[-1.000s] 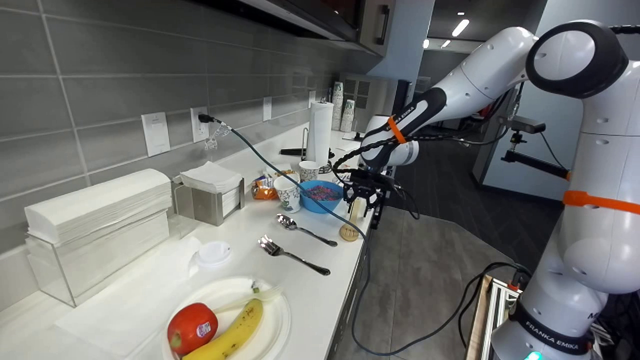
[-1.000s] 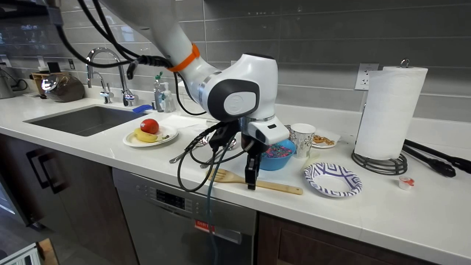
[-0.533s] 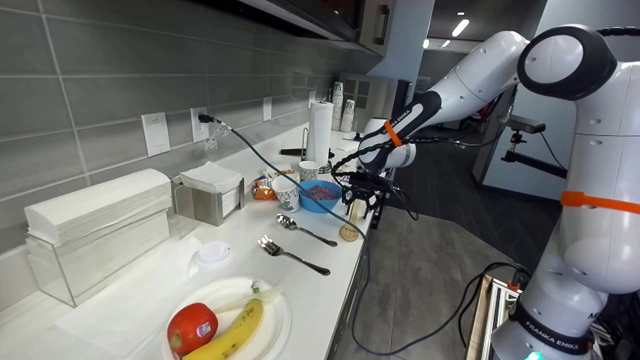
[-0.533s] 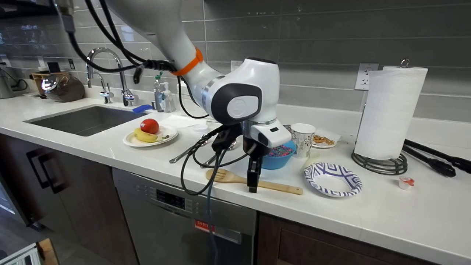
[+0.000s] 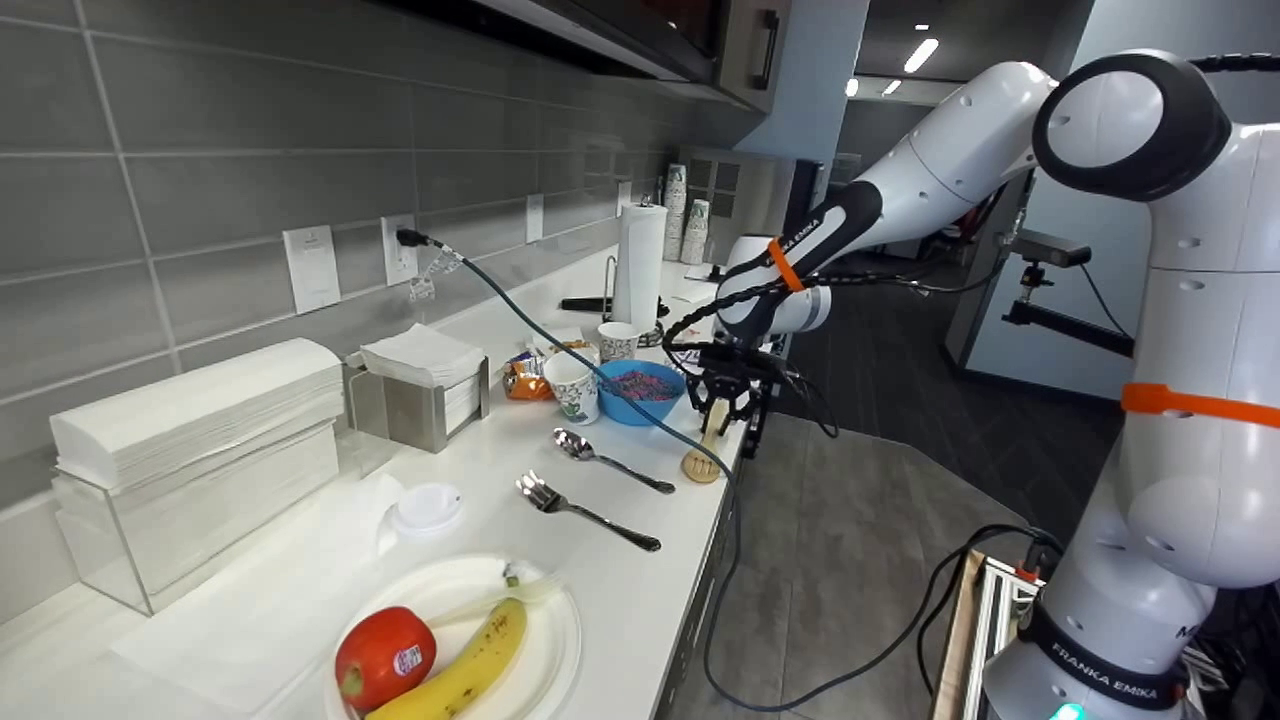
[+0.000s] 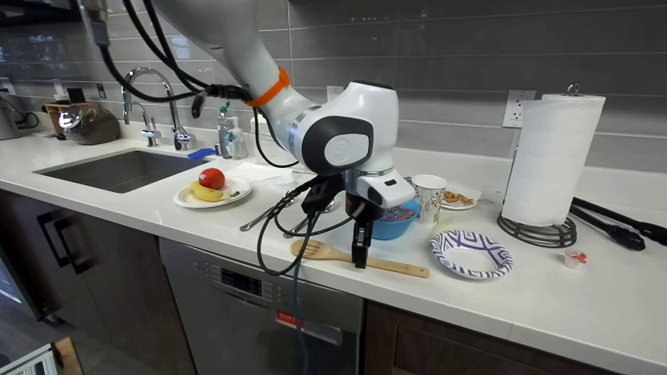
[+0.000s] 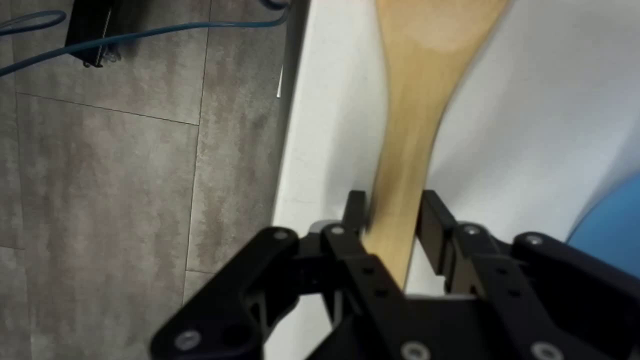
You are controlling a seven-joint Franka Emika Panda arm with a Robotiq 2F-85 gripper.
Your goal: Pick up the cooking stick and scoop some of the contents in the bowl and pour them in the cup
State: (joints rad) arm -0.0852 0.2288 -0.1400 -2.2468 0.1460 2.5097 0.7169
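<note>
The cooking stick (image 7: 407, 125), a tan wooden slotted utensil, lies along the counter's front edge with its slotted head (image 6: 315, 250) toward the sink side. My gripper (image 7: 391, 212) straddles its handle, pointing down, its fingers drawn in close against both sides; I see it still closing on the handle. In an exterior view the gripper (image 6: 359, 260) hides a short stretch of the stick. The blue bowl (image 6: 391, 230), full of small pink and blue pieces, stands just behind the gripper. Beside the bowl is a patterned paper cup (image 6: 429, 200); two such cups, one nearer (image 5: 573, 392), show from the side.
A spoon (image 5: 620, 467) and fork (image 5: 600, 520) lie near the stick's head. A patterned paper bowl (image 6: 471, 263) sits beyond the handle end. The paper towel roll (image 6: 555, 161) stands farther along. A blue cable (image 5: 735, 540) hangs over the counter edge.
The gripper has shifted slightly along the handle, and its fingers are coming together from both sides onto the stick. The stick has moved very slightly on the counter.
</note>
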